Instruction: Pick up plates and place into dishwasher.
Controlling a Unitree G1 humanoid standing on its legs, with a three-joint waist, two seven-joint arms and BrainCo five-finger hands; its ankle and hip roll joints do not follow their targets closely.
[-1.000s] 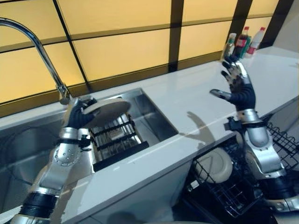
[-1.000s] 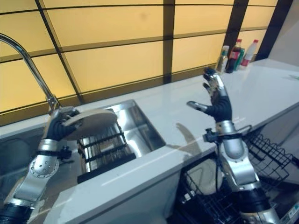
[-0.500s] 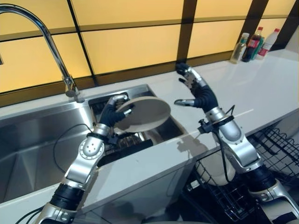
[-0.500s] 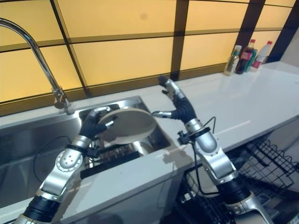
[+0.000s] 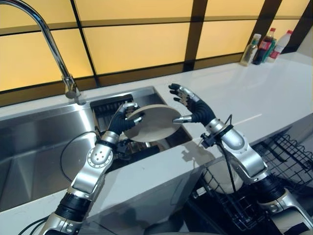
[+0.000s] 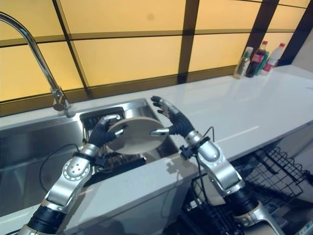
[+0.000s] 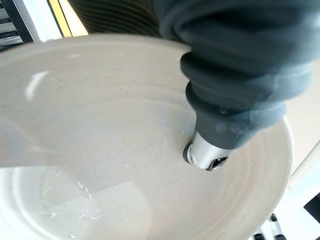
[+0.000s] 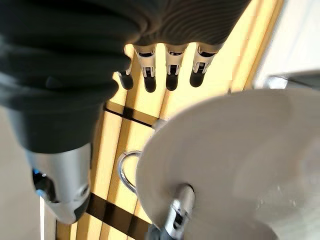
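Note:
A round pale plate [image 5: 154, 122] is held tilted above the right end of the sink. My left hand [image 5: 121, 122] is shut on its left rim, and the thumb [image 7: 210, 145] presses on the plate's face [image 7: 100, 165]. My right hand [image 5: 195, 110] is open at the plate's right edge. Its thumb tip is still clear of the rim, and its fingers [image 8: 170, 70] are spread straight above the plate [image 8: 240, 165].
Under the plate a black dish rack [image 5: 110, 105] sits in the steel sink [image 5: 29, 147], with a tall faucet [image 5: 49, 44] behind it. The white counter [image 5: 254, 98] runs right to some bottles [image 5: 266, 44]. The open dishwasher's black wire rack [image 5: 288, 156] lies below the counter edge at lower right.
My right hand has swung down and left from above the counter to the plate's right rim. My left hand has carried the plate a little to the right over the sink.

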